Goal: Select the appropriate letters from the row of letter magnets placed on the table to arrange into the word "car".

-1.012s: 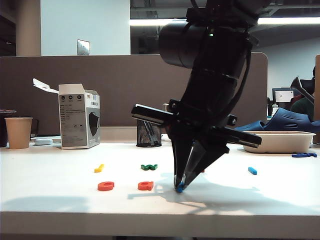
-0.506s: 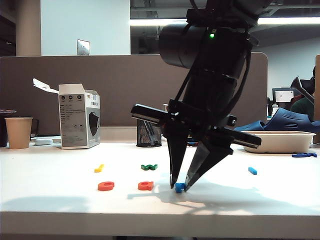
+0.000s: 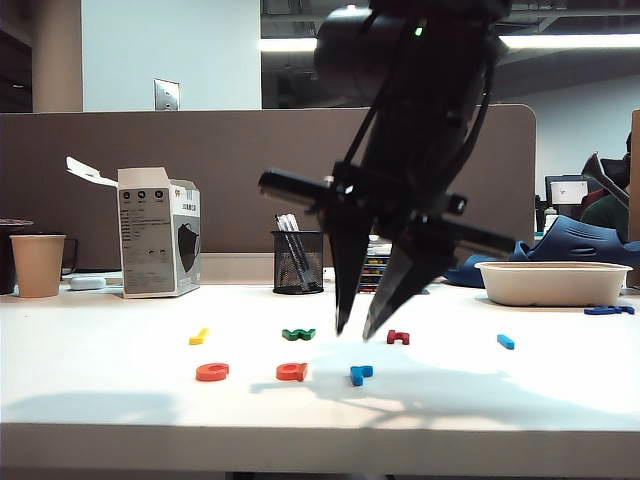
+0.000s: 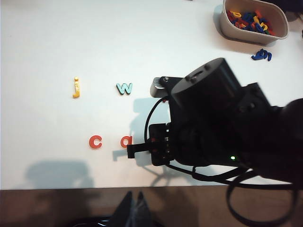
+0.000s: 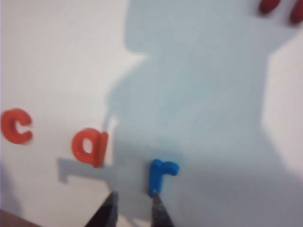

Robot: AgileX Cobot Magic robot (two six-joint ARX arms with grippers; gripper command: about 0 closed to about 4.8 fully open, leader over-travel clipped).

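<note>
- Fingers of the right gripper [image 3: 355, 333], seen in the exterior view, are standing parted and empty, their dark tips hanging clear above the wide white table top [image 3: 120, 410]. The small bright blue hooked plastic "r" magnet [image 3: 360, 374] is lying flat below them, just beside the orange-red rounded "a" magnet [image 3: 291, 371], with the orange-red rounded "c" magnet [image 3: 211, 372] further left, so the word is reading in order. To finish this release well, the arm should be rising straight up (any sideways drift could be brushing the "r" out of line).
- Against the earlier exterior frames, the fingers were pinched on the blue "r" at the table; they are now spread and lifted, the letter is resting free, and the dark red letter magnet [image 3: 398, 337] behind is coming into sight.
- In the left wrist view, the left gripper [image 4: 132, 206] is hanging off the table's front edge, its thin fingers looking nearly closed with nothing between them. The "c" [image 4: 95, 142] and "a" [image 4: 126, 141] are showing; the right arm is hiding the "r".
- In the right wrist view, the fingertips [image 5: 160, 211] are narrowly apart, just beside the foot of the "r" [image 5: 160, 175], not touching it.
</note>
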